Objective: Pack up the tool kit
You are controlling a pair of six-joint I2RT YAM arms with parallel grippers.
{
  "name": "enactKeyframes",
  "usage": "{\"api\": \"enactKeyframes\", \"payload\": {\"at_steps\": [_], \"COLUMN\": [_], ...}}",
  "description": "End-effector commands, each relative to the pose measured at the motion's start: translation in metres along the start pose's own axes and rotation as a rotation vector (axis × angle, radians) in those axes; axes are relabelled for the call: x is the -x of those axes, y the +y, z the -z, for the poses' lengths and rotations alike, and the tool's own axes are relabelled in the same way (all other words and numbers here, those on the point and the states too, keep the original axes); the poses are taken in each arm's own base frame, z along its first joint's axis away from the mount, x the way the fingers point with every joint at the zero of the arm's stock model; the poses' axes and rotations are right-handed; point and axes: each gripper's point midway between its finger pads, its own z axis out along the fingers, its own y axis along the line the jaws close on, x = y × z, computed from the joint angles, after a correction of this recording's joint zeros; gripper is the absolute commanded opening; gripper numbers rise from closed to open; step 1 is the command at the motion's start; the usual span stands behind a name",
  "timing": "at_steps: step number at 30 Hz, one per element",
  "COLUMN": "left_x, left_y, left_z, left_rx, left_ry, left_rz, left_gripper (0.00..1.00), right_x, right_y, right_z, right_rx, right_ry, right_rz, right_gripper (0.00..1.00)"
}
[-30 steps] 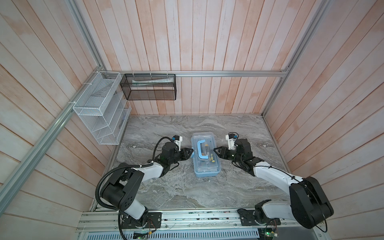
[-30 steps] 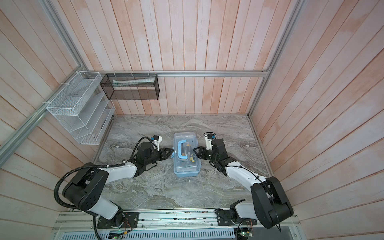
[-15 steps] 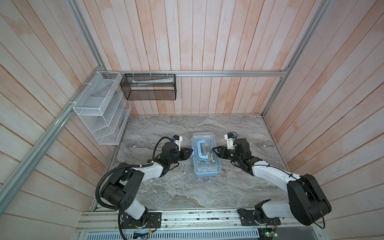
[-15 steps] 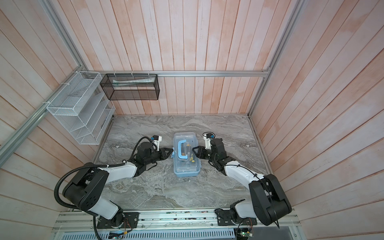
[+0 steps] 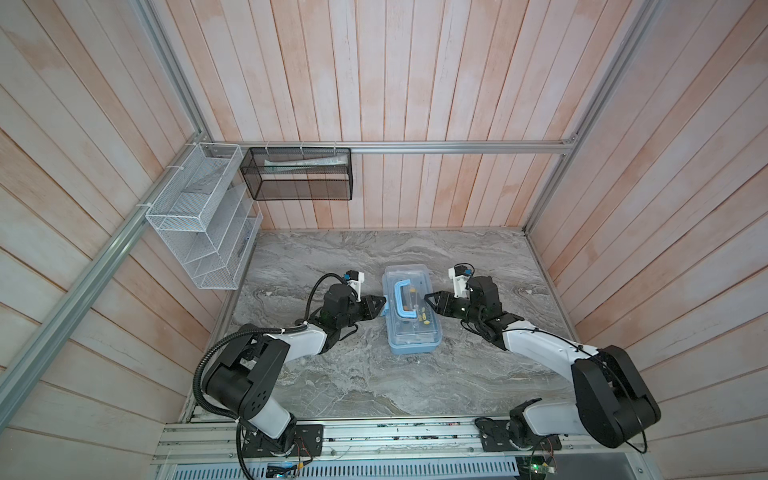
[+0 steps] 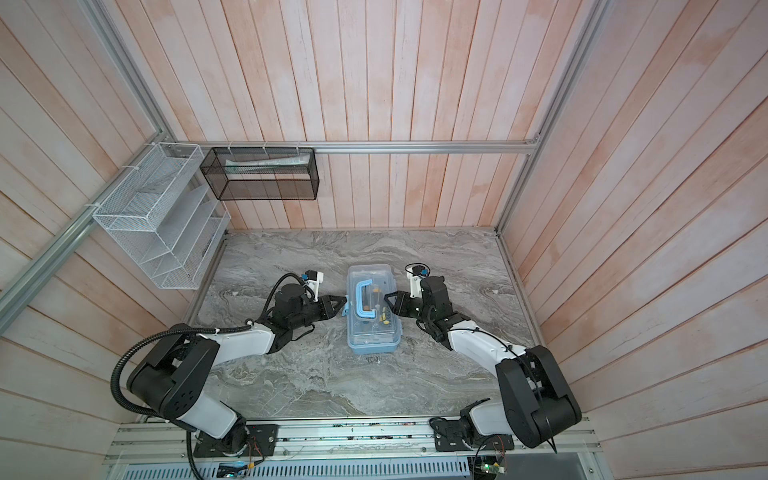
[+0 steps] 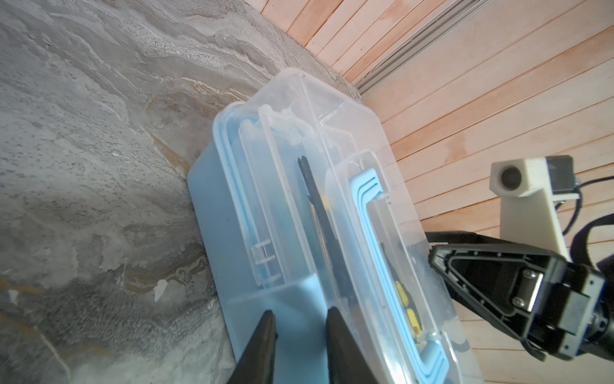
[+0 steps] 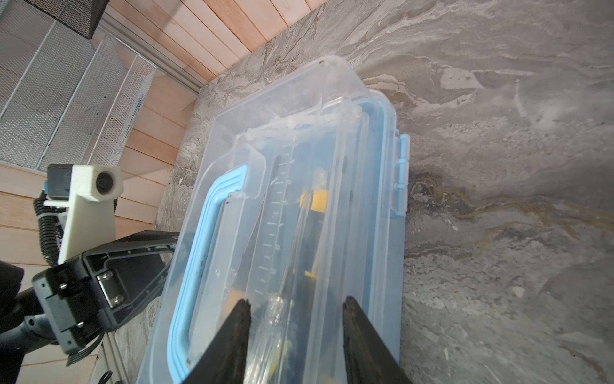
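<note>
closed tool box at mid desk, tools visible under its clear lid. the right fingers, moderately apart and empty, have edged in over the lid. the left fingers, slightly narrowed, sit at the blue side latch, gripping nothing. judged: packing done, latching in hand.

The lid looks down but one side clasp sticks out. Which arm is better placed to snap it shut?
Left, most likely. The left claw sits at the blue clasp jutting from its side of the toolbox; the right claw is over the clear lid on the far side.
</note>
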Motion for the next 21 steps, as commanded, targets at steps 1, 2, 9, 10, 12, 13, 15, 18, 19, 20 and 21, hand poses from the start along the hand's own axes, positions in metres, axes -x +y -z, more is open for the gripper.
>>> {"api": "enactKeyframes", "payload": {"at_steps": [1,2,9,10,12,13,15,18,19,20,21], "left_x": [-0.004,-0.004,-0.009,-0.01,-0.012,-0.013,-0.014,-0.017,-0.017,-0.017,-0.017], "left_y": [-0.009,-0.01,-0.012,-0.013,-0.013,-0.013,-0.014,-0.013,-0.014,-0.014,-0.014], "left_z": [-0.003,-0.003,-0.003,-0.003,-0.004,-0.005,-0.006,-0.008,-0.008,-0.009,-0.009], "left_rx": [-0.014,-0.015,-0.021,-0.021,-0.021,-0.022,-0.027,-0.029,-0.032,-0.033,-0.031], "left_ry": [0.033,0.032,0.043,0.043,0.047,0.046,0.049,0.056,0.056,0.056,0.056], "left_rz": [-0.023,-0.025,-0.026,-0.026,-0.026,-0.024,-0.023,-0.019,-0.02,-0.019,-0.021], "left_gripper": [0.29,0.29,0.28,0.28,0.28,0.28,0.28,0.28,0.28,0.28,0.28], "right_x": [-0.004,-0.004,-0.006,-0.006,-0.007,-0.007,-0.007,-0.008,-0.007,-0.008,-0.008], "right_y": [0.004,0.005,0.004,0.005,0.004,0.004,0.005,0.005,0.005,0.006,0.006], "right_z": [-0.004,-0.004,-0.006,-0.006,-0.006,-0.006,-0.006,-0.006,-0.006,-0.006,-0.006], "right_rx": [0.017,0.018,0.018,0.02,0.018,0.018,0.019,0.02,0.021,0.022,0.021], "right_ry": [0.028,0.029,0.035,0.034,0.035,0.035,0.035,0.037,0.034,0.036,0.038], "right_rz": [0.0,-0.001,-0.002,-0.001,-0.001,-0.001,-0.001,-0.001,-0.001,0.001,0.0], "right_gripper": [0.44,0.44,0.43,0.44,0.43,0.43,0.43,0.43,0.43,0.43,0.43]}}
